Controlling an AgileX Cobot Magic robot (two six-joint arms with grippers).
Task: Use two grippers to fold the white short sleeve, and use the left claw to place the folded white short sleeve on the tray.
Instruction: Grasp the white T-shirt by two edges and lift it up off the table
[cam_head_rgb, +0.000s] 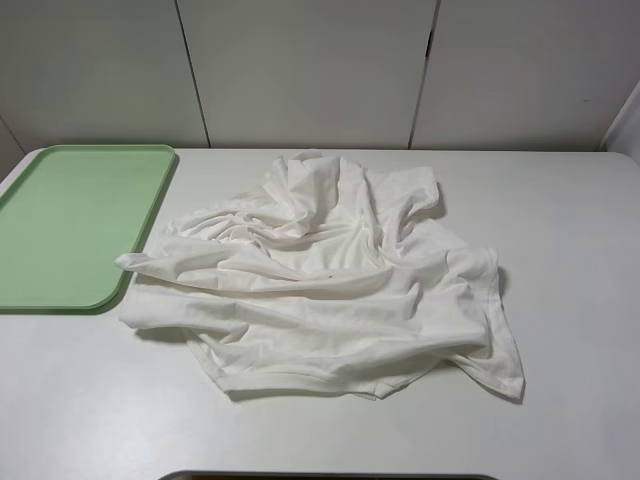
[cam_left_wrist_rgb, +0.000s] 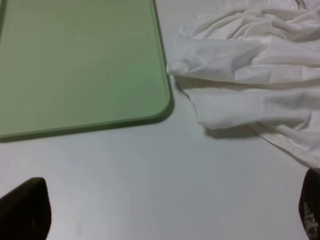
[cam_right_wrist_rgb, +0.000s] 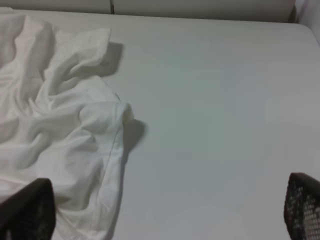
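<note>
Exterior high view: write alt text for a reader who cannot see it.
A crumpled white short sleeve lies unfolded in the middle of a white table. A light-green tray with nothing on it sits at the table's left side, and one point of the cloth reaches the tray's right rim.

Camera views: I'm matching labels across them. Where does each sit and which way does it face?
Exterior high: above the table's near side, looking down toward the back wall at the white short sleeve and tray; no gripper shows.
Left wrist: on the left arm, facing down at tray corner and the garment's edge; left gripper fingertips spread wide.
Right wrist: on the right arm, facing the garment's other side and the table; right gripper fingertips spread wide.
Shared: exterior and left wrist both show the tray corner.
</note>
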